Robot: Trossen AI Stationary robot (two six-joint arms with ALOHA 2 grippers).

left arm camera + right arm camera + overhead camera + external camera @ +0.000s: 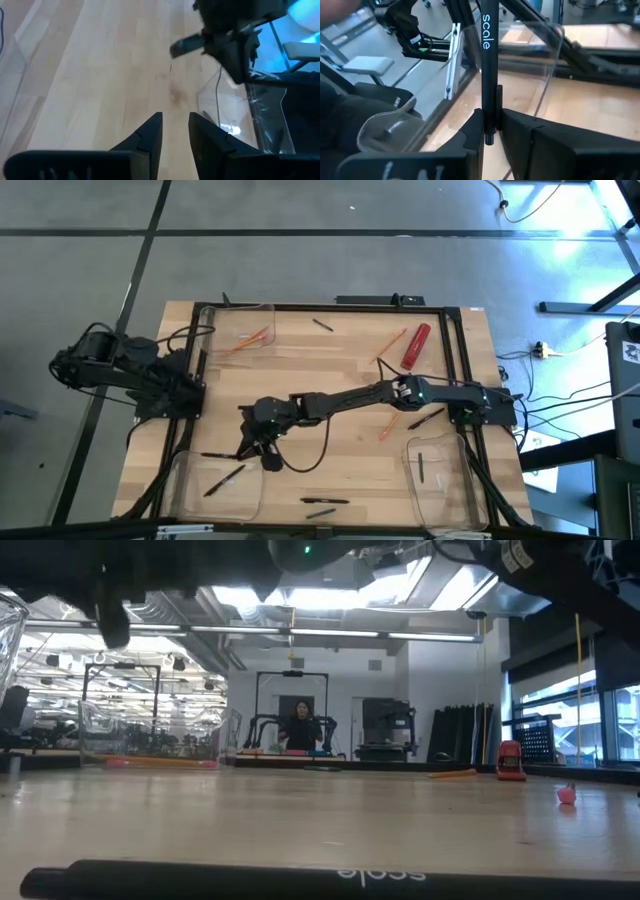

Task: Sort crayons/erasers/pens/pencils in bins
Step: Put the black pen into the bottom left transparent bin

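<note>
My right gripper (255, 448) reaches across the table from the right and is shut on a black pen (487, 60) printed "scale". It hangs at the far rim of the near-left clear bin (215, 485), where another pen (225, 478) lies. The left wrist view shows this gripper (230, 45) with the pen (185, 46) sticking out of it. My left arm (130, 370) is drawn back at the table's left edge, its gripper (175, 130) open on nothing. The far-left bin (235, 330) holds orange pencils. The near-right bin (440, 475) holds a pen (421, 467). My right gripper pinches the pen between its two fingers close to one end (489, 107); a short stub (489, 141) shows below the fingers. The fingers come from the table's right, slanting slightly down. The long part runs on toward the table's left (218, 453), lifted clear of the table.
A thick red tool (415, 345) and loose pencils (392, 345) (388, 430) lie at the right. Loose pens lie at the far middle (322, 325), near the right arm (425, 420) and by the near edge (320, 501). A person stands in the room behind (302, 728).
</note>
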